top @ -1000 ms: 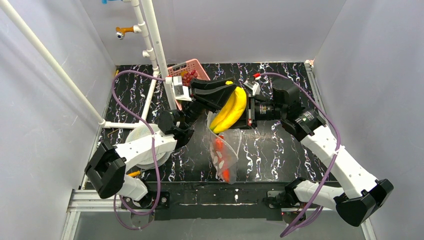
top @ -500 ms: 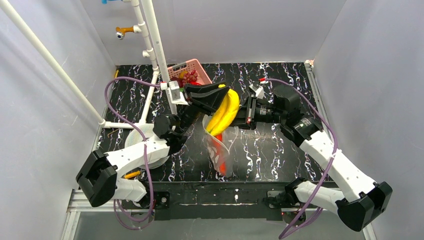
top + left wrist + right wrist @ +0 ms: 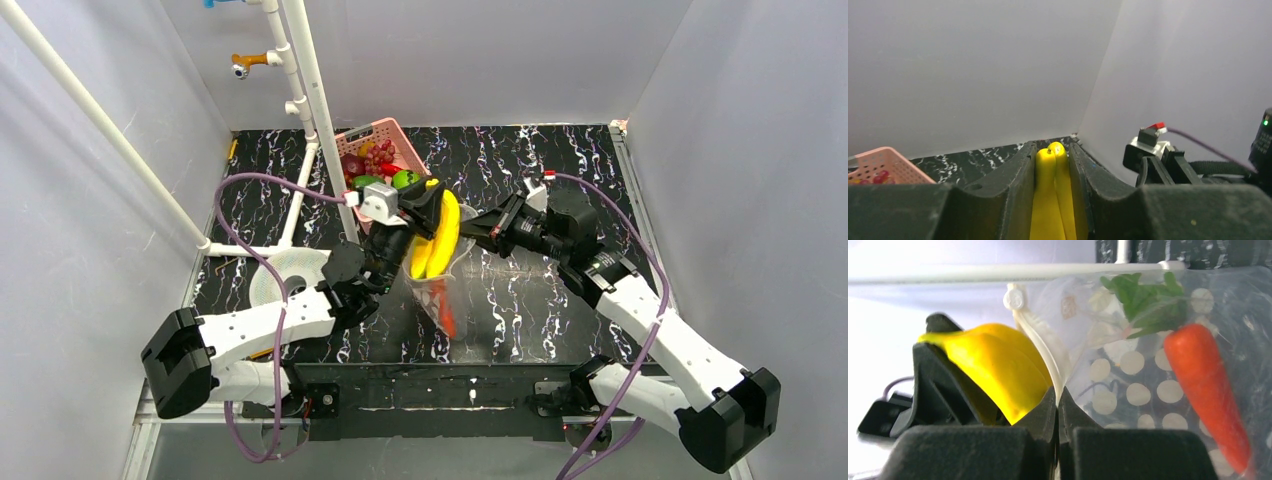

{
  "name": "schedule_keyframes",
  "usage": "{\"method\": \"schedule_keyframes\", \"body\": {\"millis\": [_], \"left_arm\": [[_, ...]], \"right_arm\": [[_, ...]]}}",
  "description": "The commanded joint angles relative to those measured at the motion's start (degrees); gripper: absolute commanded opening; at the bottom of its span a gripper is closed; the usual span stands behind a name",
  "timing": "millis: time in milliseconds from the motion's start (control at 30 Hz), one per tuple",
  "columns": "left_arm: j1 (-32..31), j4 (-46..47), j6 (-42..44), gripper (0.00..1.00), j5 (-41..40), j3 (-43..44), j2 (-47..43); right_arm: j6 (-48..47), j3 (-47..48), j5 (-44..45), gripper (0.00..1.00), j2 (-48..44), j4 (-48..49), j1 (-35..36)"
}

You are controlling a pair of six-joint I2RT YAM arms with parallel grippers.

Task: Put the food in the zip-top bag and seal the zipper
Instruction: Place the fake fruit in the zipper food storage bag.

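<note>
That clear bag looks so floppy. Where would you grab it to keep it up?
Probably the zipper strip at the mouth of the zip-top bag, pinched edge-on from the side, as the right gripper does now. It looks like the one firmer edge; the rest is thin, crinkly film around the carrot.

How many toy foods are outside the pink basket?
2: the orange toy carrot inside the clear plastic bag, and the yellow banana in the left pincer. Others may be hidden.
</note>
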Motion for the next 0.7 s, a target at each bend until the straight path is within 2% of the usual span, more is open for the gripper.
{"method": "schedule_keyframes", "body": {"millis": [0,133,233,467,567,633,667], "left_arm": [[-3.49,-7.26,11.42,0.00,-7.89,2.68,0.96],[-4.39,-8.61,12.52,0.00,-10.07,2.38,0.92],[-4.46,-14.07,11.44,0.00,-11.79,4.25,1.56],[-5.03,-16.03,8.69,0.00,-22.33,7.51,7.22],[-5.17,-24.22,5.86,0.00,-26.95,12.32,9.57],[-5.34,-33.66,2.50,0.00,-28.84,15.56,10.04],[-5.35,-37.64,0.32,0.04,-29.02,16.57,9.96]], "right_arm": [[-2.51,5.54,8.33,0.01,-2.32,-4.00,-0.03],[-11.51,11.75,10.03,0.01,0.24,-10.96,0.58],[-16.93,17.52,8.96,0.01,3.73,-17.72,1.31],[-17.42,15.14,9.36,0.01,3.00,-17.60,2.25],[-17.66,14.65,8.98,0.01,4.00,-17.43,2.25],[-17.54,13.68,8.56,0.01,4.13,-16.62,2.25],[-17.44,13.30,8.67,0.01,4.09,-16.58,2.25]]}}
